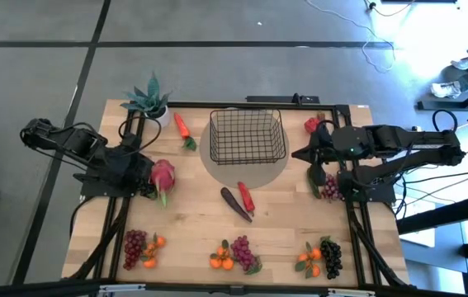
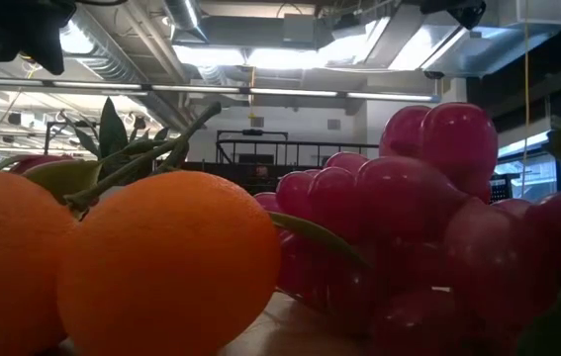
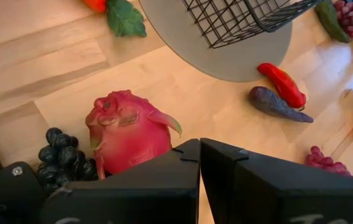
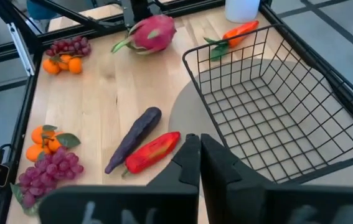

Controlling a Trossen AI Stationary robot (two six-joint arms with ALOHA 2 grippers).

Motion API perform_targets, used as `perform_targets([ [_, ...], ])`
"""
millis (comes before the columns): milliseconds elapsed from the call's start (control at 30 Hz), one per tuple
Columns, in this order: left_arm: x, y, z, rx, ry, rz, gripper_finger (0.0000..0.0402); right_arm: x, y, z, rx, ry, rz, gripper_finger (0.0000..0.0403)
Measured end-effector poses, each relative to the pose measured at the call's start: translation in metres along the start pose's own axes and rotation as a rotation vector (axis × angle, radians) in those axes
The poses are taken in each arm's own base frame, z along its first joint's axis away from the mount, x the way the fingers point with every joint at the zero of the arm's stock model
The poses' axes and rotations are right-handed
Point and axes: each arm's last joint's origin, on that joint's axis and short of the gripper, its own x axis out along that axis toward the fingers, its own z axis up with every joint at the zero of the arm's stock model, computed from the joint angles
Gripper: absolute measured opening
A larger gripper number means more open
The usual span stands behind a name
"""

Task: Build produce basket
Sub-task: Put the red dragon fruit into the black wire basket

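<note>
Empty rectangular black wire-mesh basket (image 1: pixel 248 136) upright on grey round mat (image 1: pixel 246 175), table centre-back, long axis left-right, left gripper (image 3: pixel 199 163) jaws closed beside pink dragon fruit (image 1: pixel 162 176), right gripper (image 4: pixel 200 155) closed near basket's right side

No text, label, brand, number or sign can be read in any of the four views (the produce, the basket and the wooden surface all show bare of print). Equipment at the right edge of the high view carries small dark marks, but they are too small to make out.
</note>
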Motion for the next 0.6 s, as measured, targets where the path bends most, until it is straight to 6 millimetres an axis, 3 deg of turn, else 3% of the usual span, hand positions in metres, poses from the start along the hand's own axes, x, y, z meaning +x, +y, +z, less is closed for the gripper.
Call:
perform_targets([
  [600, 0.005, -0.013, -0.001, 0.064, 0.046, -0.072, 0.0000, 0.000, 0.000, 0.000, -0.006, 0.000, 0.001, 0.0000],
])
